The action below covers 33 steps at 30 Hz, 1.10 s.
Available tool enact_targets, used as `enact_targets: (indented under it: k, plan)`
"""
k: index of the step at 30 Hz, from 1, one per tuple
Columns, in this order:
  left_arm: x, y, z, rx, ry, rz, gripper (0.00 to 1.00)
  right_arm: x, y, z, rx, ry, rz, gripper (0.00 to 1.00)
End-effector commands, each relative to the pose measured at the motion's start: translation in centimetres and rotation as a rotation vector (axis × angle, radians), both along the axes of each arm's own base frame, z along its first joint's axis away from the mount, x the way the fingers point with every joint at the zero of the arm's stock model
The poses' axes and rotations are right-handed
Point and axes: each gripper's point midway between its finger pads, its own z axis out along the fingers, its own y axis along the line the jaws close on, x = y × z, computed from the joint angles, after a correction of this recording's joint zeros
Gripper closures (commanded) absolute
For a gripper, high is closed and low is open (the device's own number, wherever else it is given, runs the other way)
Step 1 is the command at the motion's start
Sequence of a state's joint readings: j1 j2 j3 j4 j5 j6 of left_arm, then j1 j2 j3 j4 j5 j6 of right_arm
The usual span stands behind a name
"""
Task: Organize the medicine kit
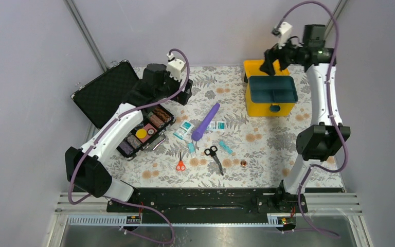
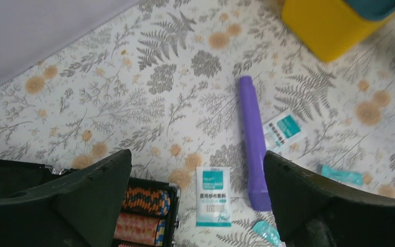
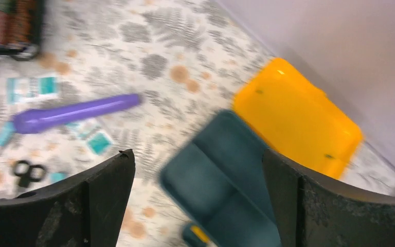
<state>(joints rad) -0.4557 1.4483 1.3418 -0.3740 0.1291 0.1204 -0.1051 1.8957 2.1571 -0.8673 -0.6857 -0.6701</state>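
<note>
**A:** Start with the left gripper (image 2: 196, 154). How does it stand?

**B:** Its jaws are spread wide and hold nothing. It hangs just to the right of the far end of the black case (image 1: 108, 95), with the floral tablecloth (image 2: 133, 103) below it.

**A:** And the right gripper (image 3: 198, 152)?

**B:** It is just as wide and also empty, high over the back of the medicine kit (image 1: 267, 109). Its wrist view is blurred.

**A:** Where is the kit itself?

**B:** At the far right of the table, with its yellow lid (image 1: 254, 67) thrown back towards the wall. The teal tray (image 1: 271, 88) sits in the top, and its compartments look bare.

**A:** What about the black case?

**B:** It lies open at the far left with colourful rolls (image 1: 149, 128) packed in its base.

**A:** And what lies between the two cases?

**B:** A purple stick (image 1: 204, 121) lies slantwise in the middle. One white-and-teal sachet (image 1: 183, 130) is just to its left and another, the right-hand sachet (image 1: 217, 125), touches its right side.

**A:** And nearer the arms?

**B:** There are black scissors (image 1: 214, 157), with smaller orange scissors (image 1: 180, 163) to their left. Two little teal packets (image 1: 225, 147) lie just beyond the scissors. A tiny copper disc (image 1: 243, 163) sits to the right of the black scissors, apart from them.
</note>
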Motion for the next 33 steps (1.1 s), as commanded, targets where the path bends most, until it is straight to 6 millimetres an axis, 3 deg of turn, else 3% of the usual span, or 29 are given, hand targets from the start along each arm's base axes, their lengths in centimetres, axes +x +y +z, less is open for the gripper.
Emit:
enact_targets:
  k: [1,5,10,13,17,19,22,25,28,30,33]
  plan:
    - [0.8,-0.3,3.2,-0.105,-0.023,0.076,0.01,-4.7,8.9,1.3,0.125,0.08,0.088,0.0]
    - [1.0,0.2,2.4,-0.094,0.003,0.097,0.01,-9.9,12.2,-0.5,0.116,0.173,0.217,0.01]
    - [0.6,-0.1,0.7,-0.153,0.102,0.112,0.01,-13.8,13.3,-2.6,0.088,0.304,0.252,0.0]
    - [0.3,-0.4,0.3,-0.172,0.108,0.096,0.01,-14.0,12.9,-3.9,0.033,0.304,0.194,0.01]
    - [0.6,-0.5,0.2,-0.168,0.103,0.099,0.01,-12.8,11.1,-7.8,-0.084,0.329,0.051,0.01]
    - [0.8,-0.5,0.1,-0.152,0.126,0.101,0.01,-13.2,10.9,-8.5,-0.1,0.341,0.054,0.01]
    - [0.4,0.1,-0.2,-0.061,0.136,0.07,0.01,-13.6,12.0,-7.7,-0.022,0.339,0.064,0.01]
    - [-0.1,1.0,-0.8,0.042,0.084,-0.002,0.01,-12.3,13.1,-9.5,0.094,0.439,-0.063,0.0]
    - [0.0,1.9,-0.9,0.053,0.02,0.002,0.01,-12.6,14.9,-9.7,0.179,0.514,-0.027,0.01]
    - [0.0,2.4,-2.1,0.019,0.05,0.056,0.01,-12.3,15.1,-10.0,0.182,0.54,-0.044,0.01]
    - [-0.1,2.7,-5.7,0.039,0.193,0.11,0.01,-11.9,14.9,-11.0,0.156,0.545,-0.057,0.01]
